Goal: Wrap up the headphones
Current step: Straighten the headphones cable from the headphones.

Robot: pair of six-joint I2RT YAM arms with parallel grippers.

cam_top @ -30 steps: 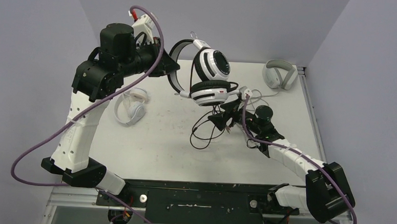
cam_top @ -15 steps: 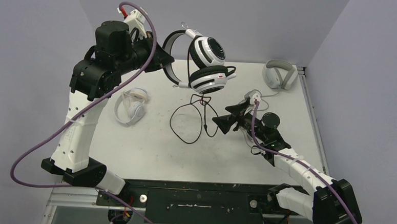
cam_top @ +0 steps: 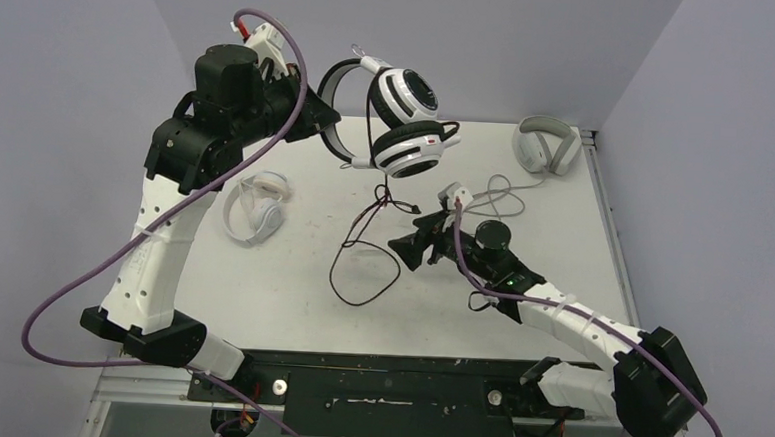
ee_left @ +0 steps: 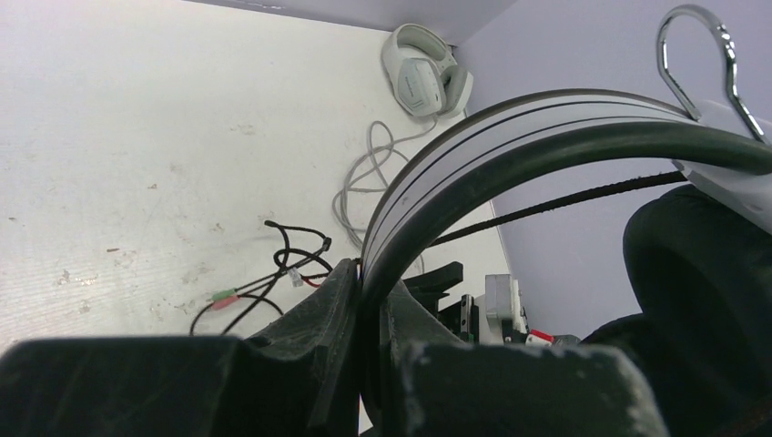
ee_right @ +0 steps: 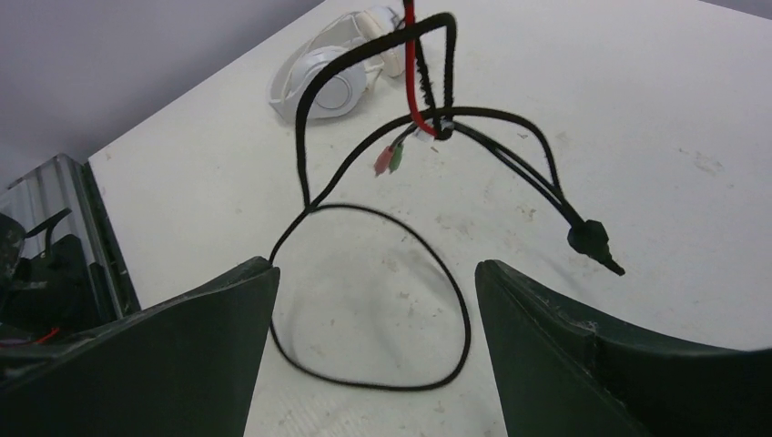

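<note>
We find the black-and-white headset (cam_top: 408,129) raised clear of the worktop (cam_top: 289,303) at upper centre of the overhead view. The left gripper (ee_left: 369,291) is clamped narrow on its headband. Its black cable (ee_right: 301,146) hangs down and ends in a slack loop in the air above the worktop, with the jack plugs (ee_right: 390,159) dangling above it. The right gripper (ee_right: 375,273) stands wide and empty at frame centre, facing that loop. The small white on-ear pair (cam_top: 254,207) lies at centre left, with neither gripper touching it.

We judge the step in hand to be catching the cable for winding. We recommend closing on the hanging strand near the earcup, not on the slack loop. The headset should be held steady and the plugs kept from snagging.
</note>
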